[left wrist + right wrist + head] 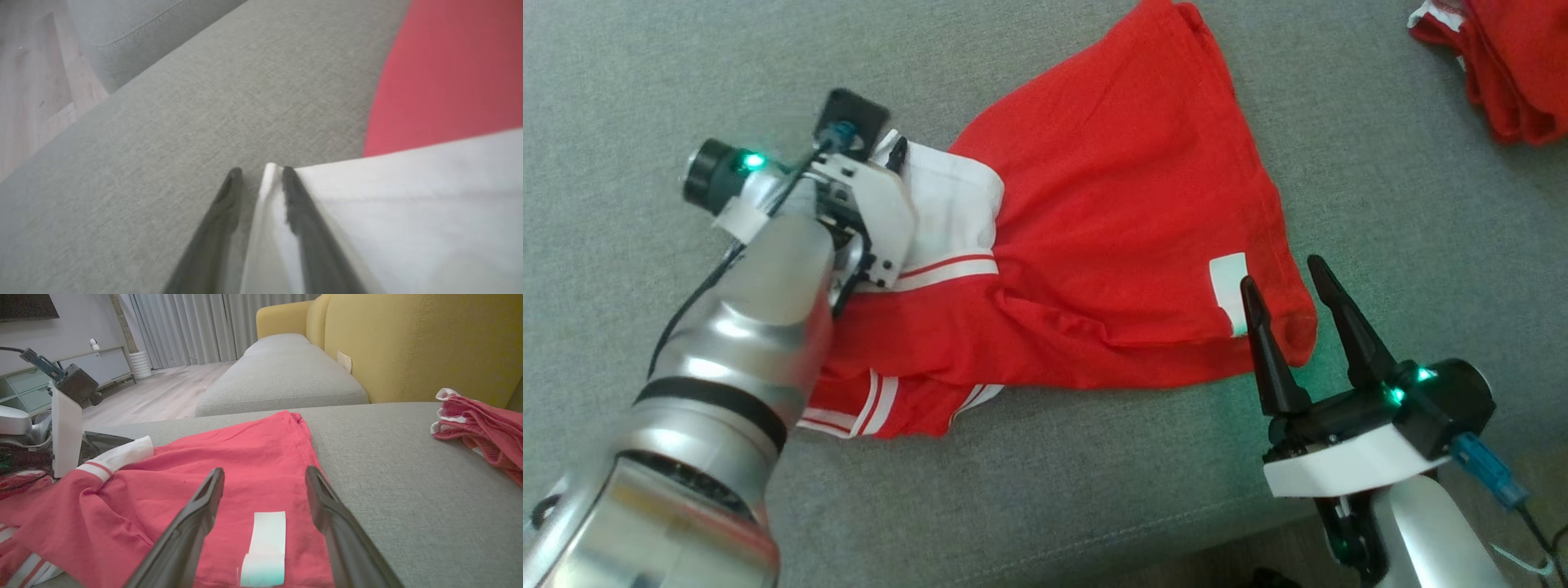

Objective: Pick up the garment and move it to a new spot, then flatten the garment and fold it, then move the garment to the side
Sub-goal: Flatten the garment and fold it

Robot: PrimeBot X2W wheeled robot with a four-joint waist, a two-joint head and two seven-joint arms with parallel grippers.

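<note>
The red garment (1111, 204) with white striped trim lies spread and rumpled on the grey sofa seat (645, 98). My left gripper (892, 155) is down at its white sleeve (947, 212). In the left wrist view the left gripper (259, 171) is open, with the sleeve's white edge (408, 204) between the two dark fingers; the left finger stands clear of the cloth. My right gripper (1286, 286) hovers open over the garment's near right corner, straddling a white label (1229, 290). The right wrist view shows the right gripper (265, 473) and the label (265, 539) between its fingers.
A second bundle of red cloth (1503, 65) lies at the far right of the seat, seen also as a red bundle (478, 424) by the yellow backrest (408, 343). The cushion's front edge runs along the lower right of the head view. Wooden floor (24, 81) lies beyond the seat.
</note>
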